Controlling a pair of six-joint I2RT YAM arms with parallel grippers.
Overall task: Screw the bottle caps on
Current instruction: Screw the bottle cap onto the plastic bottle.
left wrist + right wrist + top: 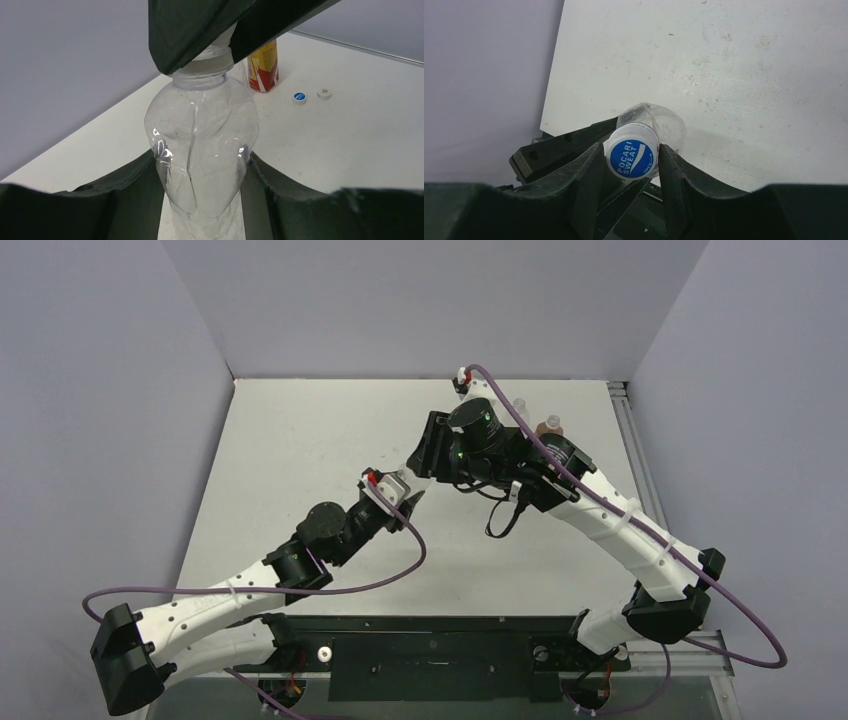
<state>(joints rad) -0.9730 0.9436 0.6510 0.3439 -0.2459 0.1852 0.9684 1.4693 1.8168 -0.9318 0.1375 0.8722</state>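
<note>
My left gripper (pixel 202 162) is shut on the lower body of the clear bottle (pixel 200 135), which it holds tilted above the table. My right gripper (pixel 631 156) is shut on the blue-and-white cap (pixel 630 158), which sits on that bottle's neck; the bottle's shoulder (pixel 669 125) shows behind the cap. In the top view the two grippers meet mid-table, left (pixel 412 497) and right (pixel 432 458), and hide the bottle. The amber bottle (pixel 263 67) stands uncapped at the back right (pixel 549 427). A second blue-and-white cap (pixel 299 97) and a plain white cap (pixel 325 92) lie on the table beside it.
The white table (pixel 300 460) is walled in by grey panels on the left, back and right. A black rail (pixel 430 650) runs along the near edge between the arm bases. Purple cables loop off both arms.
</note>
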